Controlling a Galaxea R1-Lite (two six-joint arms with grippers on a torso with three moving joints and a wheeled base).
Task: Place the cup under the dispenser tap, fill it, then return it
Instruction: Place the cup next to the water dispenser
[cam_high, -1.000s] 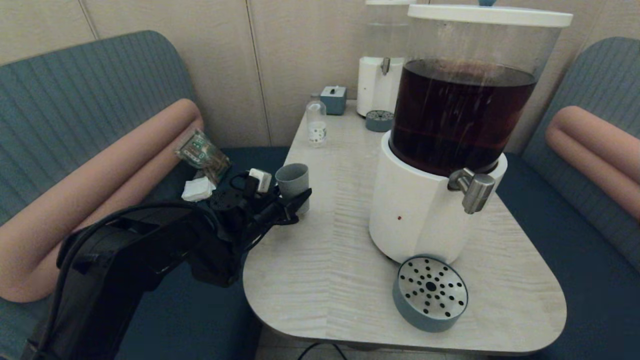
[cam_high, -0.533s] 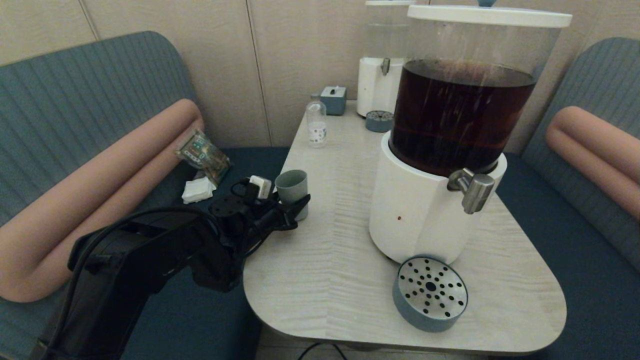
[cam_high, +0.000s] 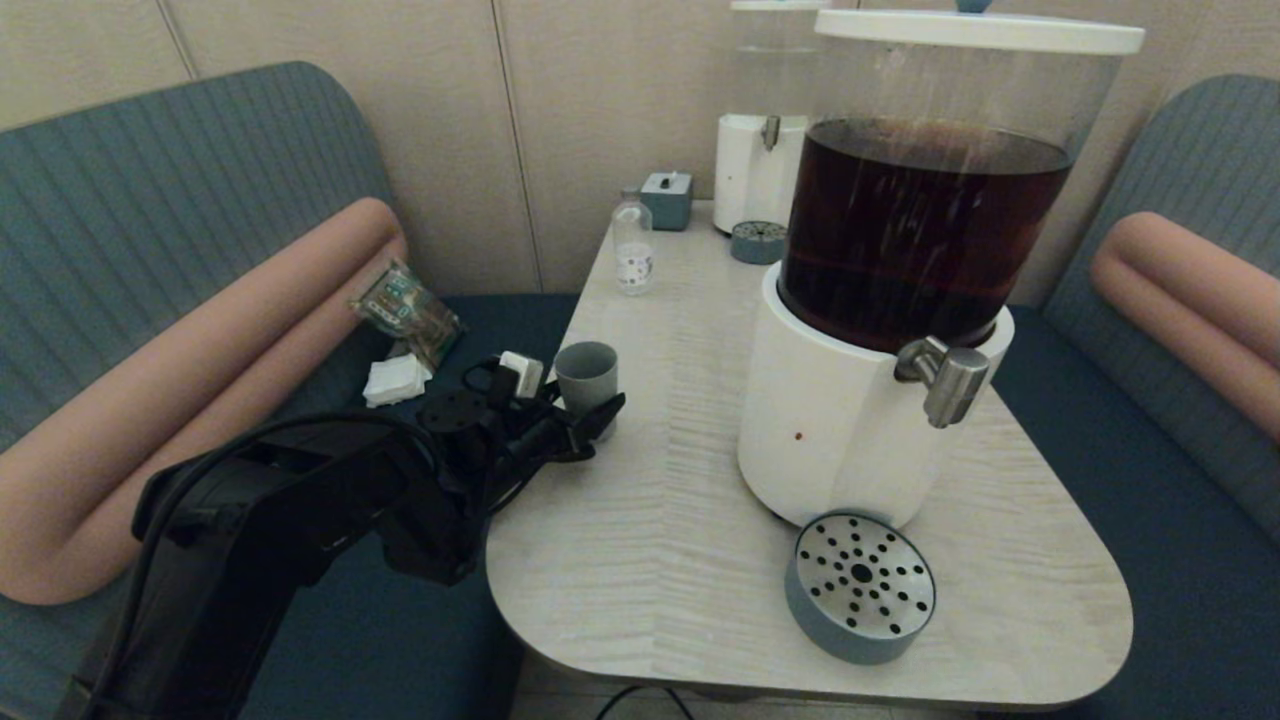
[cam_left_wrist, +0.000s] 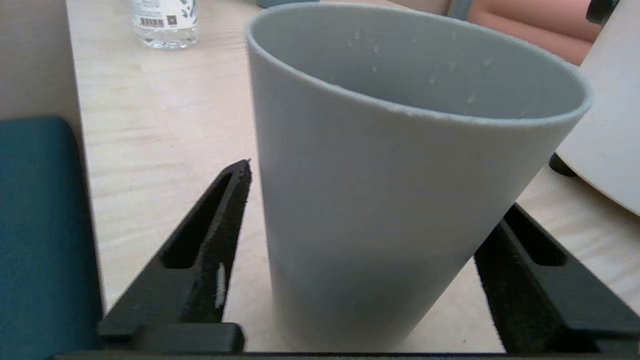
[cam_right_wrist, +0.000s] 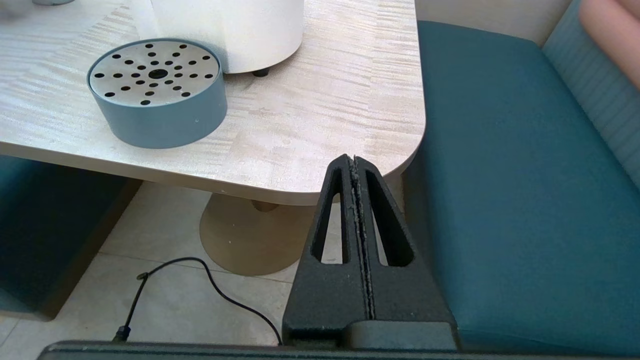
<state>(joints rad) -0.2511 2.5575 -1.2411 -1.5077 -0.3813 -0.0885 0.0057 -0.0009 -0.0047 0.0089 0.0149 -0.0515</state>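
The grey-blue cup (cam_high: 585, 365) stands on the table's left edge, well to the left of the dispenser tap (cam_high: 945, 380), a brushed-steel spigot on the white-based dispenser of dark liquid (cam_high: 830, 430). My left gripper (cam_high: 588, 405) is open around the cup's lower half. In the left wrist view the cup (cam_left_wrist: 390, 200) fills the space between the fingers, with a visible gap at one fingertip (cam_left_wrist: 242, 172). My right gripper (cam_right_wrist: 354, 160) is shut on nothing, parked below the table's near right corner and out of the head view.
A round grey drip tray (cam_high: 860, 585) with a perforated top sits in front of the dispenser base, near the table's (cam_high: 650, 540) front edge. A small bottle (cam_high: 632, 245), a blue box (cam_high: 667, 198) and a clear-tank dispenser (cam_high: 760, 150) stand at the back. Benches flank the table.
My left gripper has dropped slightly, its fingers now lower around the cup. The cup has barely shifted. The right arm is still.
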